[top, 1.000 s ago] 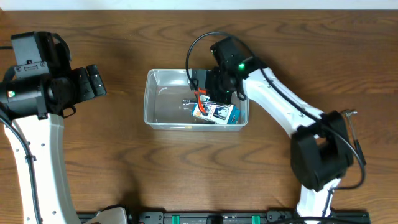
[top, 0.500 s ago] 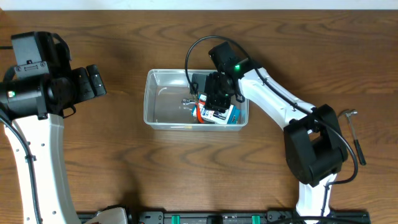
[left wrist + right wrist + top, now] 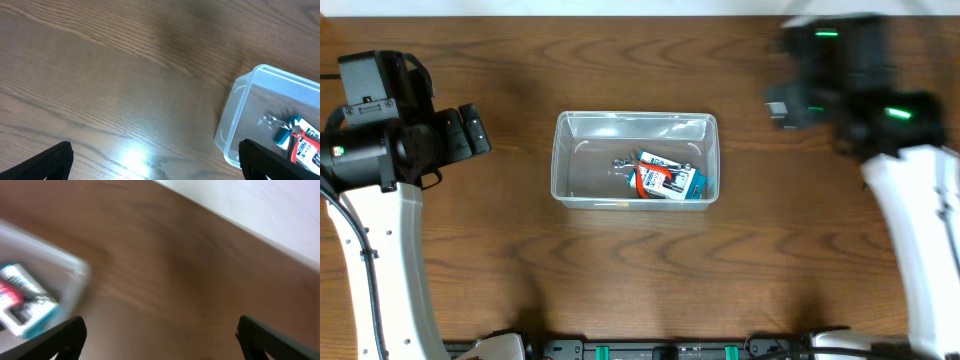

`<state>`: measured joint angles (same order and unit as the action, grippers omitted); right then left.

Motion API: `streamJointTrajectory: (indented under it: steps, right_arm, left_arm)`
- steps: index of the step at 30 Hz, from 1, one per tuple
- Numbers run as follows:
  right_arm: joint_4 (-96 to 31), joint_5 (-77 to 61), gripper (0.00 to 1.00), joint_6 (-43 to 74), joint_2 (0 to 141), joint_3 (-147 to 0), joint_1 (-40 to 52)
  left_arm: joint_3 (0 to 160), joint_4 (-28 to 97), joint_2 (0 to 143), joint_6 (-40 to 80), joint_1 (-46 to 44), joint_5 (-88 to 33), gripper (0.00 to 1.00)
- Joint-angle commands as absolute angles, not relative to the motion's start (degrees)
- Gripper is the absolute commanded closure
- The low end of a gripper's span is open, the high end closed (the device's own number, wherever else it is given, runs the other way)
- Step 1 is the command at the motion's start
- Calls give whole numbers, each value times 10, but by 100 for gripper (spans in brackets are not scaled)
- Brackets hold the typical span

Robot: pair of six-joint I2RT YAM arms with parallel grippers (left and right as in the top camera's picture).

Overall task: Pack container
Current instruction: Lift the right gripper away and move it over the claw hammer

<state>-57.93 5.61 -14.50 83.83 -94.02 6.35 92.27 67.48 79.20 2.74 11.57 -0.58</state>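
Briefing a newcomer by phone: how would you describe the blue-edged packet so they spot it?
Centred on the table sits the clear container. In its right half lies the packet, under a pair of red-handled metal pliers; it alone is white, blue-edged.

Even light; glare on table; right wrist view, right arm motion-blurred.

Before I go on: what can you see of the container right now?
The container is a clear plastic rectangular tub with rounded corners and a rim, lidless, upright on the wooden table. In its right half lie a blue-and-white packet and a pair of red-handled metal pliers; its left half is bare. Nothing else touches it.
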Motion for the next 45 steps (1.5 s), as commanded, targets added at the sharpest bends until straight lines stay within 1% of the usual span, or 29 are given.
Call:
streamJointTrajectory:
  steps: [1,3,6,8,12,16,19,23,26,31,38,40,45]
  right_arm:
    - [-618,34,1,-57,809,-938,-19]
    - [-650,9,1,-21,791,-938,-69]
    - [-742,5,1,42,769,-938,-137]
    - [-790,3,1,49,762,-936,-158]
    - [-884,-4,1,64,747,-926,-171]
    - [-921,-5,1,102,709,-885,-171]
    - [-912,-15,1,125,645,-816,-171]
    - [-886,-91,1,136,541,-723,-171]
    - [-868,-123,1,144,474,-680,-171]
    - [-832,-120,1,134,416,-635,-171]
    - [-717,-118,1,65,447,-601,-171]
    - [-688,-102,1,45,478,-592,-171]
    - [-625,-24,1,-54,588,-587,-171]
  left_arm:
    - [921,672,794,26,118,3,2]
    - [921,668,794,26,118,3,2]
    - [921,666,794,26,118,3,2]
    - [921,666,794,26,118,3,2]
    - [921,665,794,26,118,3,2]
    - [921,665,794,29,118,3,2]
    - [921,665,794,37,118,3,2]
    - [921,666,794,37,118,3,2]
    - [921,665,794,49,118,3,2]
    - [921,665,794,50,118,3,2]
    - [921,666,794,50,118,3,2]
    - [921,666,794,50,118,3,2]
    - [921,666,794,50,118,3,2]
